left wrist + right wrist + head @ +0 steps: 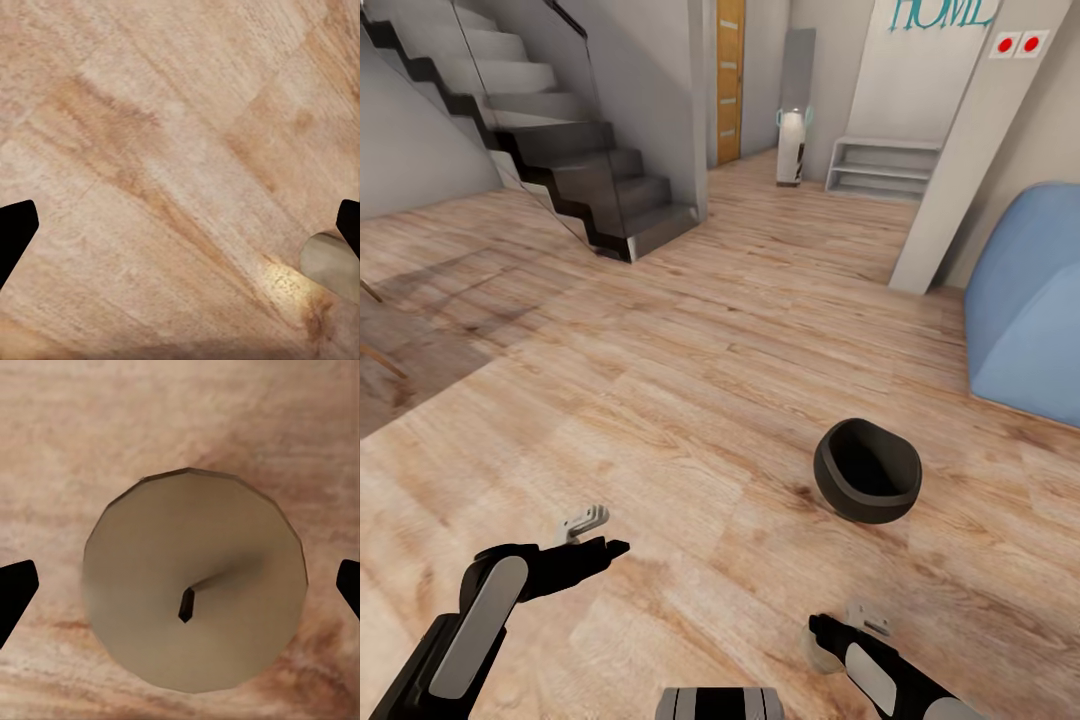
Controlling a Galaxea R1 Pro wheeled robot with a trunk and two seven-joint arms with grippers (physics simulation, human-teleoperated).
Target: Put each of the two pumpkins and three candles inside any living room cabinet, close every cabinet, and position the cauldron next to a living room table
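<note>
The right gripper [830, 640] hangs low over the wooden floor [660, 400], its jaws spread wide and holding nothing. Straight beneath it stands a candle [193, 589], a pale round top with a short dark wick, sitting between the two fingertips [16, 589] without touching either. In the head view this candle [819, 655] peeks out just under the gripper. The left gripper [592, 533] is also wide open and empty, hovering above bare boards; at the edge of its wrist view, beside one fingertip, a pale rounded shape [328, 262] rests on the floor, too cropped to identify. Beyond the right gripper, a little farther forward, the black cauldron [867, 471] sits tilted on the floor. Farther off are a blue beanbag [1030, 300], a dark staircase [560, 150] and a wooden door [729, 80].
</note>
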